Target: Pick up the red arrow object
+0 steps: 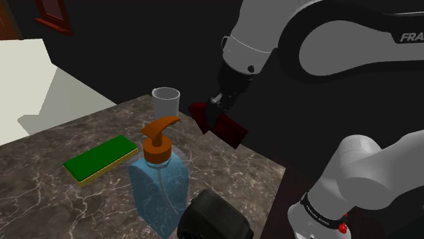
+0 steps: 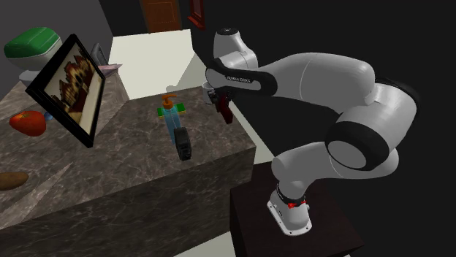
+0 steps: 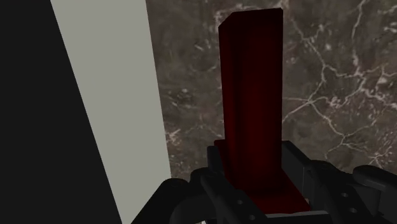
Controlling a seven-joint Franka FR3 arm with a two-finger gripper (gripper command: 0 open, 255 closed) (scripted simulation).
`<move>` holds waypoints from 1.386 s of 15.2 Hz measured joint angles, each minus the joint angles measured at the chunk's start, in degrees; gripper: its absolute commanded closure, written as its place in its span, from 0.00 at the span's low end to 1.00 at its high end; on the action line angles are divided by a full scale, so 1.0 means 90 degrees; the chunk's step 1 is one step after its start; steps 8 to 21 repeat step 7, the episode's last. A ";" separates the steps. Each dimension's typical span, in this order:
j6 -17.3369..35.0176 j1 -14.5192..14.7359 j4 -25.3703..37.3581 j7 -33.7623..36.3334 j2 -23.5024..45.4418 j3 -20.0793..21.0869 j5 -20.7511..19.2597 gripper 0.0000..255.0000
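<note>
So the red arrow object is pinched in the pincer and, far as I can tell, hangs off the bench in the air, over the edge nearest the arm. In the wrist view the dark red piece sticks out a long way past the pincer, with marble and a strip of pale floor under it.

What worries me: the grip looks like it's on one end only. With that much sticking out, I'd guess it can pivot or slide between the pads if the arm jerks. And since it hangs right by the bench edge, a slip could send it onto the floor rather than the marble.

Also the pale cup sits at about 9 o'clock from the red piece in the shoulder view, pretty near. The blue soap bottle with the orange pump is at roughly 7 o'clock, the green sponge beyond it at 8. A low swing that way could clip any of them.

Writing: just "FRA" on the arm, cut off by the frame edge. The lettering on the arm in the second exterior view is too small to read. No label on the bottle that I can see.
</note>
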 measured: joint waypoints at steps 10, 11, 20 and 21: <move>-0.0534 -0.0041 0.0536 -0.0024 0.0004 -0.0099 -0.0068 1.00; -0.0534 -0.0041 0.0536 -0.0024 0.0004 -0.0099 -0.0068 1.00; -0.0534 -0.0041 0.0536 -0.0024 0.0004 -0.0099 -0.0068 1.00; -0.0534 -0.0041 0.0536 -0.0024 0.0004 -0.0099 -0.0068 1.00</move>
